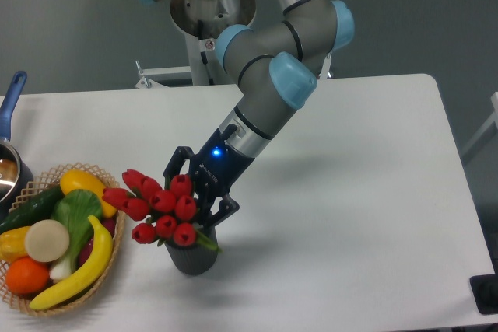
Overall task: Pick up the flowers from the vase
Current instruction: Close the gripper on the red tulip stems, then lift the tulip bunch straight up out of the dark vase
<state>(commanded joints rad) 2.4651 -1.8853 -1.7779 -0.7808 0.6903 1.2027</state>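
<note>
The flowers (159,206), a bunch of red tulip buds with green leaves, stand in the vase (191,259), a short dark grey cylinder left of the table's middle near the front. My gripper (199,190) reaches down from the upper right into the back of the bunch, just above the vase mouth. One dark finger (173,166) shows behind the buds and the other finger (226,209) shows at the right. The jaws stand apart on either side of the bunch. The buds hide the stems and the fingertips.
A round wicker basket (113,258) of fruit and vegetables sits close to the left of the vase. A pot with a blue handle (12,96) is at the far left edge. The arm's base (212,5) rises behind the table.
</note>
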